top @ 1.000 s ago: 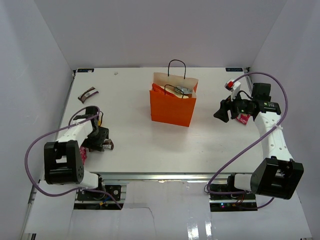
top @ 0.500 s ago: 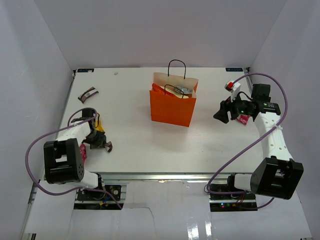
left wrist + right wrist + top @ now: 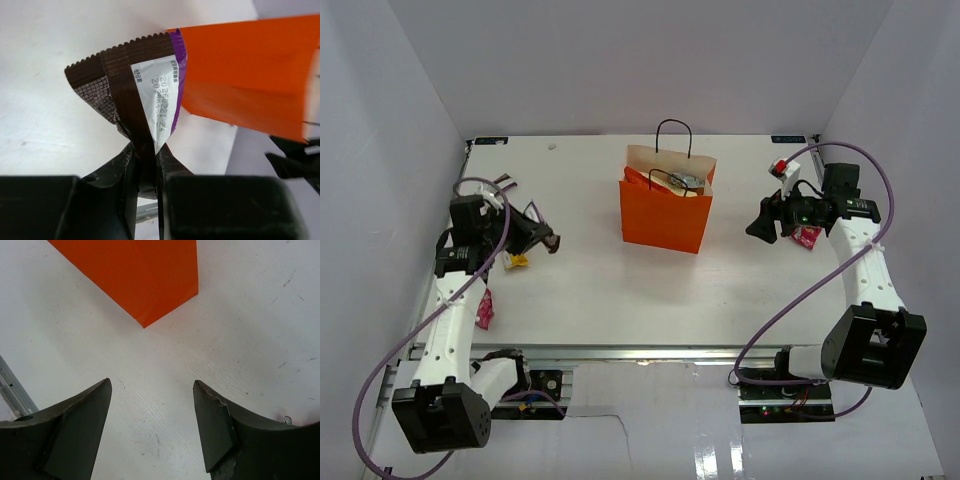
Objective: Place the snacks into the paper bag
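The orange paper bag (image 3: 665, 218) stands upright at mid-table with black loop handles; some packets (image 3: 682, 182) show inside its mouth. My left gripper (image 3: 536, 237) is raised over the left of the table, left of the bag, shut on a dark brown snack bar (image 3: 131, 90) that sticks out past the fingertips (image 3: 172, 162). The bag's orange side (image 3: 240, 75) fills the right of the left wrist view. My right gripper (image 3: 761, 225) hangs open to the right of the bag, nothing between its fingers (image 3: 87, 410). The bag's corner (image 3: 140, 275) lies ahead of it.
A yellow packet (image 3: 517, 260) and a pink packet (image 3: 484, 309) lie under the left arm. A brown wrapper (image 3: 501, 184) lies at the back left. A pink packet (image 3: 807, 236) sits by the right arm. White walls surround the table.
My left gripper closed on the brown bar at the table's front left, then lifted it up and back toward the bag. The right arm barely moved.
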Robot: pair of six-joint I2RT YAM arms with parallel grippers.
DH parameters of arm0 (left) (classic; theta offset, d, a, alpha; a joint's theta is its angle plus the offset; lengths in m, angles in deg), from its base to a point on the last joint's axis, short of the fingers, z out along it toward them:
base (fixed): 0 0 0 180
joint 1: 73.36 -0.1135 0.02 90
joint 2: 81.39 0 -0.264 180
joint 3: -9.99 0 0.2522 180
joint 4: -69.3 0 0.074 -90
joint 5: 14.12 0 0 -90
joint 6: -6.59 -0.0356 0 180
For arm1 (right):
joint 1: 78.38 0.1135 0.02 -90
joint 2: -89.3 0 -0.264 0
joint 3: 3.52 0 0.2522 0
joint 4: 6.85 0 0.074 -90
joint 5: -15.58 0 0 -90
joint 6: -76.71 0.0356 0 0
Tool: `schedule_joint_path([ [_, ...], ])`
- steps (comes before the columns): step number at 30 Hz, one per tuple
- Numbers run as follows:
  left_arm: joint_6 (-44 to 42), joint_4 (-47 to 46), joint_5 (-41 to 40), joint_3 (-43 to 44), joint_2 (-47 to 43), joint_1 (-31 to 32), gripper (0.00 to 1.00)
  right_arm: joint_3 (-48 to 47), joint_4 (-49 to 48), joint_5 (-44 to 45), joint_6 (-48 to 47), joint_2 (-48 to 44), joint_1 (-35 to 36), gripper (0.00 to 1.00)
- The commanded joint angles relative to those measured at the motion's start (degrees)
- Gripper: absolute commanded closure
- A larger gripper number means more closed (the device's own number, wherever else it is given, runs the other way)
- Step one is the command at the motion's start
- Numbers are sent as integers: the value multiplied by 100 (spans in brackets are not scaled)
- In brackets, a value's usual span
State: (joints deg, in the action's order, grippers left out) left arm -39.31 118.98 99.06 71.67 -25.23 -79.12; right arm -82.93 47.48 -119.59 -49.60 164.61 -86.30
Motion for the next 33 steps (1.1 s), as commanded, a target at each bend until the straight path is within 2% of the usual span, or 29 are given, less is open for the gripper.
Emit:
schedule_joint_path([
  [1, -604, -1042, 1215, 1066, 192, 223, 100, -369, 91, -229, 46, 54, -34, 28],
  [2, -630, -1243, 1233, 1288, 324, 311, 100, -387, 108, -238, 54, 54, -25, 28],
  [8, -1033, -1694, 584, 3089, 1677, 2058, 100, -379, 187, -221, 63, -103, -34, 28],
  [9, -1087, -1659, 495, 3335, 2096, 2183, 100, -361, 205, -203, 54, -130, -34, 28],
  [14, -1210, -1632, -277, 4539, 2970, 2755, 100, -256, 214, -133, 28, -332, -34, 28],
  [20, -1018, -1878, -1357, 4805, 3444, 3291, 100, -62, 205, -115, 19, -482, -34, 27],
  [29, -815, -2072, -1773, 4999, 3902, 3652, 98, -54, 179, -168, 46, -464, -34, 27],
  [32, -754, -2072, -1738, 5025, 4034, 3748, 89, -18, 170, -159, 54, -473, -25, 27],
  [33, -745, -2080, -1712, 5025, 4060, 3775, 80, -18, 170, -159, 54, -473, -34, 27],
])
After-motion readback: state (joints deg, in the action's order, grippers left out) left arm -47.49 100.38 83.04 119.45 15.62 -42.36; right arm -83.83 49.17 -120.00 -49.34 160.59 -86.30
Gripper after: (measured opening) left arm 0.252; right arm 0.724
